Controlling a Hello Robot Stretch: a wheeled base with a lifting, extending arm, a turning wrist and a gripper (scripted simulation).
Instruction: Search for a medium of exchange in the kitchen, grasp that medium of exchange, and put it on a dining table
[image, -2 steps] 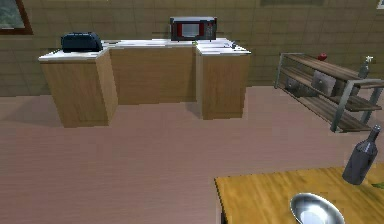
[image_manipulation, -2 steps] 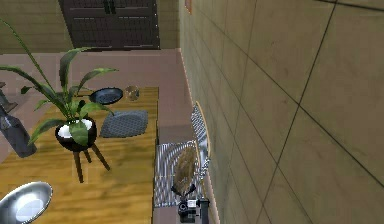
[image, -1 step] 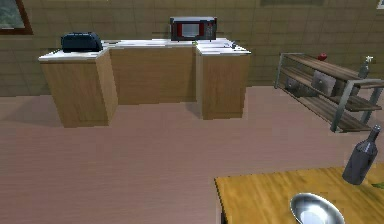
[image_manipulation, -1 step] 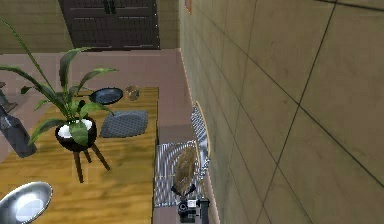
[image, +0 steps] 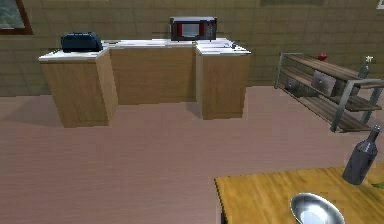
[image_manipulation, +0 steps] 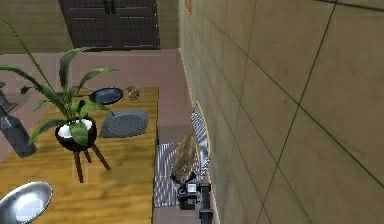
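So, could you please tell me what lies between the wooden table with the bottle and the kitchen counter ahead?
That stretch is bare floor: nothing stands between the wooden table and the counter, as the forward view shows.

At the forward view's lower right you have a dining table (image: 255, 200) of warm, grained wood with a soft sheen. On it are a bowl (image: 318, 211) of bright polished metal and a bottle (image: 362, 155) that looks like dark glossy glass. The counter (image: 150, 75) at upper centre reads as pale matt wood under a smooth white top, and the floor (image: 120, 160) is matt. In the arm side view's centre left, note the glossy black plant pot (image_manipulation: 76, 135) and a grey, woven-looking mat (image_manipulation: 125, 124). The wall (image_manipulation: 290, 100) on the right is smooth matt tile.
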